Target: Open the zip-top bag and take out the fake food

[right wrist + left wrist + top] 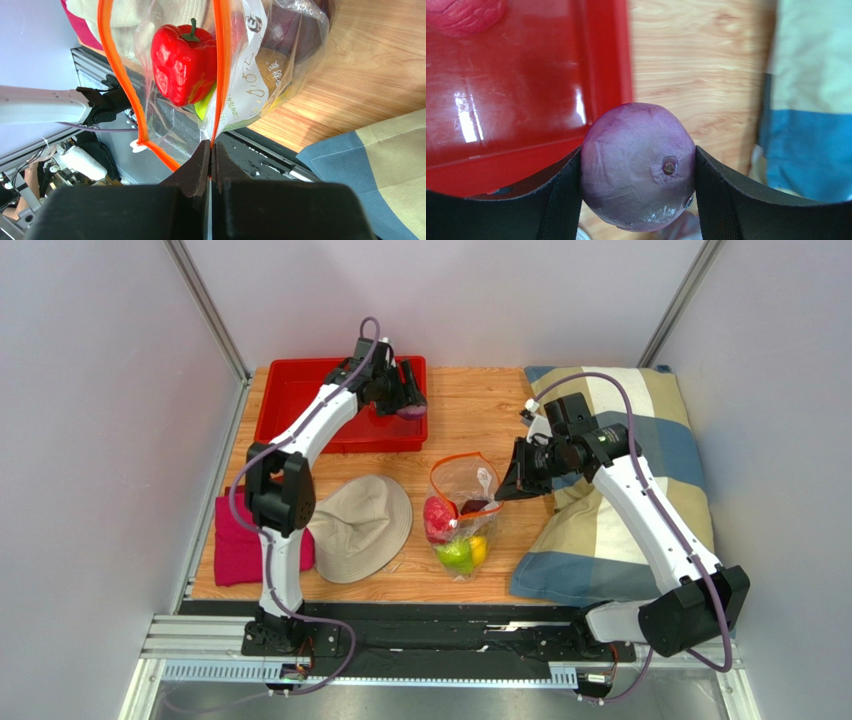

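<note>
The clear zip-top bag (462,502) lies mid-table with its orange-rimmed mouth open. Inside it I see a red (437,518), a green (455,555), a yellow (479,548) and a dark maroon piece (475,506). My right gripper (503,490) is shut on the bag's orange zipper strip (222,60), pinching it at the fingertips (211,147). A red toy pepper (184,62) shows through the open mouth. My left gripper (410,405) is shut on a purple fake fruit (638,167) and holds it above the right rim of the red tray (616,60). A pinkish-red piece (463,15) lies in the tray.
The red tray (300,390) stands at the back left. A beige hat (360,525) lies left of the bag, next to a pink cloth (235,550). A plaid pillow (620,490) fills the right side under my right arm.
</note>
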Available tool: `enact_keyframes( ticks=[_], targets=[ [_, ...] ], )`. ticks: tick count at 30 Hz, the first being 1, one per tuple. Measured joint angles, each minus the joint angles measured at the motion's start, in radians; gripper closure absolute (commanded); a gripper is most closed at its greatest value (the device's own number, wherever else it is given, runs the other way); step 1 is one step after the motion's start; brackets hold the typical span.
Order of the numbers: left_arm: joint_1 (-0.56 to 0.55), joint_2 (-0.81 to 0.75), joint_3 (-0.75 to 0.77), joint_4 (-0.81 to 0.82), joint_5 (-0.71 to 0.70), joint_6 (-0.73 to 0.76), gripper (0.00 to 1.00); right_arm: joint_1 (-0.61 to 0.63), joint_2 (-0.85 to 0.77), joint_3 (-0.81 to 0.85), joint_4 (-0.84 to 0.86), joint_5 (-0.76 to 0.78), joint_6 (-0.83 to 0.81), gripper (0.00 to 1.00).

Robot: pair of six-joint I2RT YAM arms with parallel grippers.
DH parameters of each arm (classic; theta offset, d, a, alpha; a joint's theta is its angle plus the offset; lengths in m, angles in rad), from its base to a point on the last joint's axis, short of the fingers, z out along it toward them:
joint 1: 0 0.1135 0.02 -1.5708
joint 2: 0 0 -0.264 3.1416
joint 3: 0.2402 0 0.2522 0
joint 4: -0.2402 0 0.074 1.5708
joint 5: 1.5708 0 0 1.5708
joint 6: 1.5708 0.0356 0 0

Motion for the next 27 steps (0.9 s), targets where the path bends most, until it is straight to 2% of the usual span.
enact_keyframes(
  ticks=[2,3,4,8,9,10,16,17,18,21,24,27],
  targets=[
    [0.016,0.063,0.018,-0.005,0.005,-0.005,0.46,0.0,-0.008,0.0,0.0,0.0,0.0,1.0],
    [0.023,0.092,0.027,-0.011,0.008,-0.006,0.31,0.0,-0.011,0.0,0.0,0.0,0.0,1.0],
    [0.031,0.126,0.048,-0.027,0.013,-0.006,0.26,0.0,-0.014,0.0,0.0,-0.001,0.0,1.0],
    [0.045,0.243,0.169,-0.105,0.019,0.014,0.18,0.0,-0.018,0.0,0.0,-0.001,0.0,1.0],
    [0.048,0.246,0.17,-0.122,0.014,0.024,0.12,0.0,-0.018,0.0,0.0,-0.001,0.0,1.0],
    [0.049,0.245,0.17,-0.14,0.007,0.037,0.01,0.0,-0.018,0.0,-0.001,-0.001,0.0,1.0],
    [0.047,0.145,0.137,-0.203,-0.063,0.137,0.01,0.0,-0.018,0.0,0.0,-0.009,-0.001,1.0],
    [0.046,0.12,0.138,-0.215,-0.07,0.159,0.07,0.0,-0.018,0.0,0.0,-0.011,-0.001,1.0],
    [0.045,0.093,0.138,-0.227,-0.075,0.178,0.19,0.0,-0.017,0.001,-0.002,-0.014,-0.002,1.0],
    [0.038,0.006,0.109,-0.239,-0.066,0.211,0.41,0.0,-0.01,0.016,-0.008,-0.015,-0.008,1.0],
    [0.013,-0.166,-0.034,-0.201,-0.01,0.234,0.42,0.0,-0.005,0.029,-0.008,-0.016,-0.015,1.0],
    [-0.07,-0.364,-0.197,-0.142,0.062,0.246,0.51,0.0,-0.002,0.031,-0.008,-0.018,-0.019,1.0]
  ],
)
